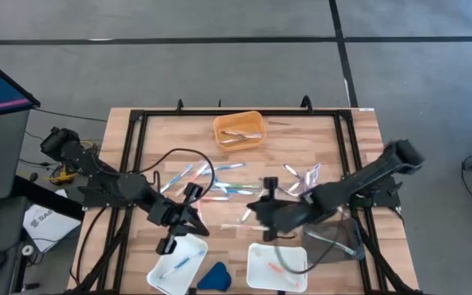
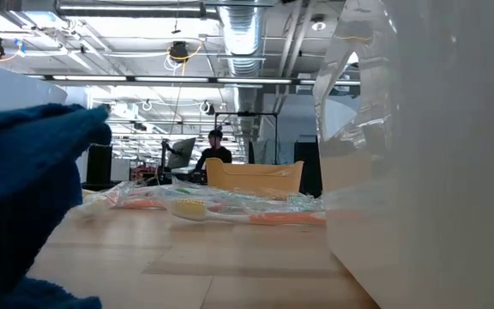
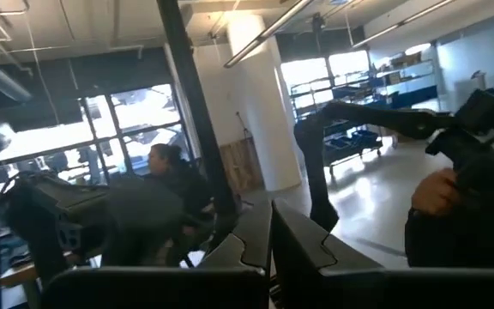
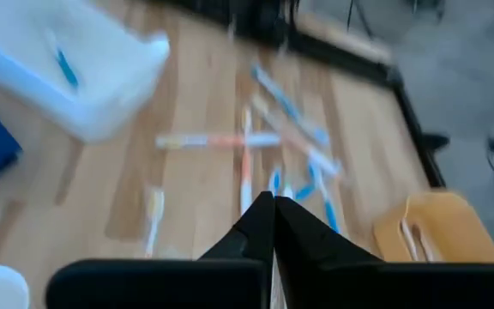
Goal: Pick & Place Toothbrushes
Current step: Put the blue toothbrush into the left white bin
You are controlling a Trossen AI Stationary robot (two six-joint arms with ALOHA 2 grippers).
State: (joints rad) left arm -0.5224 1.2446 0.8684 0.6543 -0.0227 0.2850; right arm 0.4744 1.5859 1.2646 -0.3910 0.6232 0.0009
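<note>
Loose toothbrushes (image 1: pixel 220 184) in blue, orange and white lie flat on the wooden table, mid-table; they also show in the right wrist view (image 4: pixel 247 142) and the low view (image 2: pixel 204 206). More lie in an orange tray (image 1: pixel 238 131) at the far side. One blue toothbrush (image 1: pixel 183 264) lies in the left white tray (image 1: pixel 166 274), and an orange one (image 1: pixel 275 266) in the right white tray (image 1: pixel 293 256). My left gripper (image 1: pixel 195 217) is shut, raised over the table left of centre and pointing slightly upward. My right gripper (image 4: pixel 274 215) is shut and empty above the loose toothbrushes, slanting down.
A dark-blue wedge (image 1: pixel 214 277) sits between the two white trays at the near edge and fills the left of the low view (image 2: pixel 24 189). A black frame (image 1: pixel 138 123) borders the table. People show in the room beyond (image 3: pixel 174 176).
</note>
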